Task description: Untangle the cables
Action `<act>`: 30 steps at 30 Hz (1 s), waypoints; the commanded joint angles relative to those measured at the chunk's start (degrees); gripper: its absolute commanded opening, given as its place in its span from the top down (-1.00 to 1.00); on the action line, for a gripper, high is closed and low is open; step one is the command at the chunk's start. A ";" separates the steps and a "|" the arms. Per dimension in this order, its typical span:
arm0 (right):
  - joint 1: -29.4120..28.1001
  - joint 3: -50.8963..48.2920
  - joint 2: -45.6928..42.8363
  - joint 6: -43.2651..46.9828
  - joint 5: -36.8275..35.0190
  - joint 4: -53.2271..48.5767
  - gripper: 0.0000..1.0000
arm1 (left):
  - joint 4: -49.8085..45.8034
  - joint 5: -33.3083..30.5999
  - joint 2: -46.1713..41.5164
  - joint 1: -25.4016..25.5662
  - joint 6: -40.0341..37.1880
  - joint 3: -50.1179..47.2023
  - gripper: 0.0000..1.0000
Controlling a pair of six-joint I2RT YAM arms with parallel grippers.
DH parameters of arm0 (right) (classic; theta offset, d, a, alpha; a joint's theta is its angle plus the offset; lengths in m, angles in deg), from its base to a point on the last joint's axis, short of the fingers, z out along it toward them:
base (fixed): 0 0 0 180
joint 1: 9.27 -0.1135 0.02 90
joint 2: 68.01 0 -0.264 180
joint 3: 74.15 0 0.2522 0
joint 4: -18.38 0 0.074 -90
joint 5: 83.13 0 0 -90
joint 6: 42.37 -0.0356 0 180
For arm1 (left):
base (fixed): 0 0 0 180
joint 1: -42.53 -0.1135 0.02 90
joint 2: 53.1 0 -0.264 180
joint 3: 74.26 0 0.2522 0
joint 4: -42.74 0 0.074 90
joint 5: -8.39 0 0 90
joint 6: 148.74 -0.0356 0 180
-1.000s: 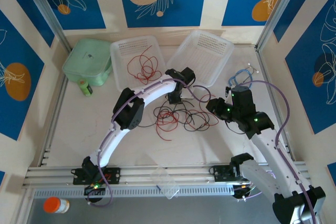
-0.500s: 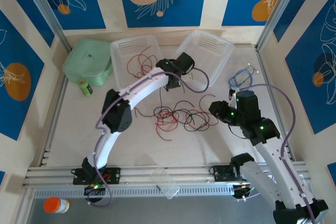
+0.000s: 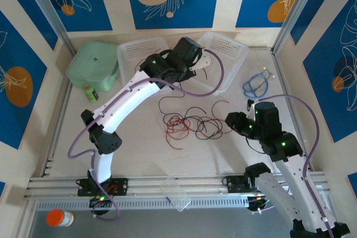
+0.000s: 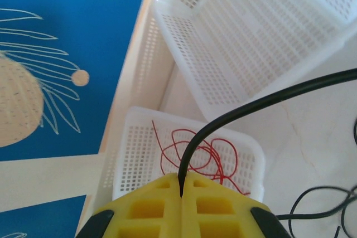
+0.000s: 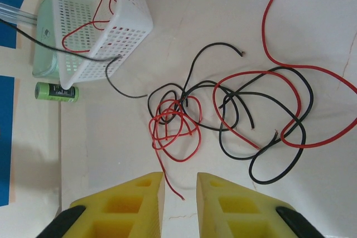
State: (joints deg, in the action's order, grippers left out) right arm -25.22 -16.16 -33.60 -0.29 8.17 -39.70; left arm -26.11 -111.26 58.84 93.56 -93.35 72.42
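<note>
My left hand (image 4: 182, 190) is clamped on one black cable (image 4: 268, 101), raised beside the empty basket (image 4: 223, 82) at upper right. My right hand (image 5: 180, 190) hangs narrow and empty above the tangle (image 5: 234, 121) mid-counter (image 5: 111, 160). Red cables (image 4: 206, 157) lie in the other basket (image 4: 136, 137). I judge most sorting undone.

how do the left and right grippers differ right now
The left gripper is shut on a black cable; the right gripper is open, holding nothing. The left is by the baskets; the right is over the tangle on the table. Both have yellow fingers.
</note>
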 commanded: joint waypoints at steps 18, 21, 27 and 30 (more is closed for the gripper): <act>0.26 -4.20 -1.84 -3.21 0.99 -0.67 0.55 | 58.60 1.48 -6.39 -0.35 -0.43 -7.06 1.00; 0.25 -4.37 -1.92 -3.29 1.05 -0.61 0.56 | 63.69 1.53 -2.38 -1.21 0.51 -5.82 1.00; 0.20 -4.75 -2.19 -3.40 2.11 -0.89 0.57 | 68.82 1.50 6.55 -3.75 5.25 -0.48 0.99; 0.19 -5.35 -2.93 -3.75 2.65 -1.21 0.58 | 69.42 1.89 11.33 -5.21 7.32 3.97 0.99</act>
State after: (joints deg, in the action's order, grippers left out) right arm -25.15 -20.51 -35.33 -3.04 9.05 -39.90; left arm 37.37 -108.90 67.91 90.15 -89.40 70.89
